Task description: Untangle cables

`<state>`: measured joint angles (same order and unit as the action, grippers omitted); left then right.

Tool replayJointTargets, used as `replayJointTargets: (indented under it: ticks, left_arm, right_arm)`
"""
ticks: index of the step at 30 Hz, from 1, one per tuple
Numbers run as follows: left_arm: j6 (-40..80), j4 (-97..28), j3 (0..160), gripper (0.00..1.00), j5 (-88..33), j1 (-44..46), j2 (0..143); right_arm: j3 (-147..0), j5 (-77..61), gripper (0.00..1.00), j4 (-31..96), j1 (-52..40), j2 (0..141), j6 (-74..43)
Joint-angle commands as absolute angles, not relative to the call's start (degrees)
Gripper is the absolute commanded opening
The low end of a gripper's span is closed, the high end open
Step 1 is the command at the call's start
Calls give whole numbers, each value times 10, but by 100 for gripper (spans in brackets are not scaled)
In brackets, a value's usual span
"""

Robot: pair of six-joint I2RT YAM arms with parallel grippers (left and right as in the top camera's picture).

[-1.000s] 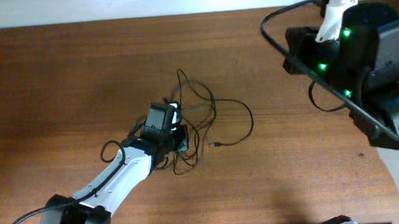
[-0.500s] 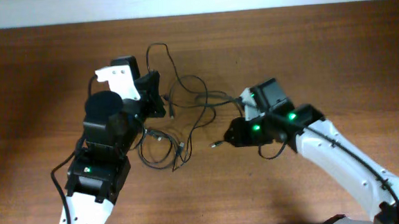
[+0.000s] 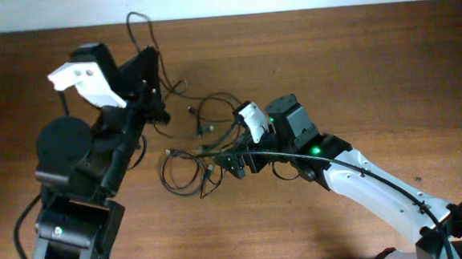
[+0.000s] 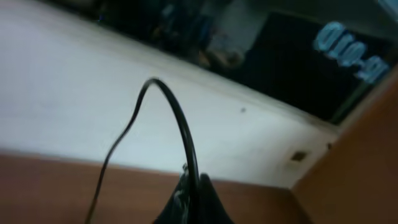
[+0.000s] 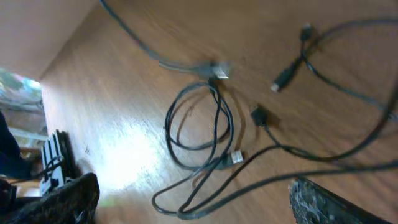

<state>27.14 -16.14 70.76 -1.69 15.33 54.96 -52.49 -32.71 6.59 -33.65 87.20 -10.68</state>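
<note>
Wooden table [image 3: 372, 73], cables [image 5: 234, 158] between left gripper [image 3: 155, 90] and right gripper [image 3: 235, 163].

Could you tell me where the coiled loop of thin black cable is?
Overhead, the coiled loop lies on the wooden table, left of centre, below the left gripper and beside the right gripper.

Black-and-white arms [image 3: 371, 193] carry small green lights [image 3: 316, 149].

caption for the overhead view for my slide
Left tool grips one cable raised; open right tool over tangled cables.
</note>
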Motion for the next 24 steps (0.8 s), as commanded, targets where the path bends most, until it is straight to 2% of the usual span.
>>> replayJointTargets:
  ticks: [1,4,6,10,12,14,16,18,20,22,24]
  left_arm:
    - [498,-234,713,0,81,151,552]
    - [497,-230,713,0,76,153,623]
    - [496,-197,713,0,91,152,760]
    - [496,-168,713,0,86,153,907]
    - [461,-166,713,0,89,152,956]
    - [365,-165,713,0,88,152,949]
    - [333,-165,713,0,88,152,928]
    - [333,-182,713,0,52,152,891]
    - [334,-212,713,0,23,152,839]
    - [367,-230,713,0,23,152,789]
    - [427,-257,713,0,23,152,764]
  right_arm:
    - [-526,-341,99,47,-337,877,-64]
    - [-526,-250,99,98,-337,853,-173]
    - [-526,-132,99,196,-337,851,-248]
    - [-525,-73,99,283,-337,852,-247]
    - [-524,-68,99,276,-337,861,-247]
    - [-524,-82,99,268,-337,865,-250]
    - [-524,-95,99,253,-337,865,-249]
    - [-524,-96,99,241,-337,865,-249]
    - [-524,-97,98,176,-337,865,-235]
    - [-524,-170,99,110,-338,865,-119]
    - [-524,-257,99,37,-338,867,-66]
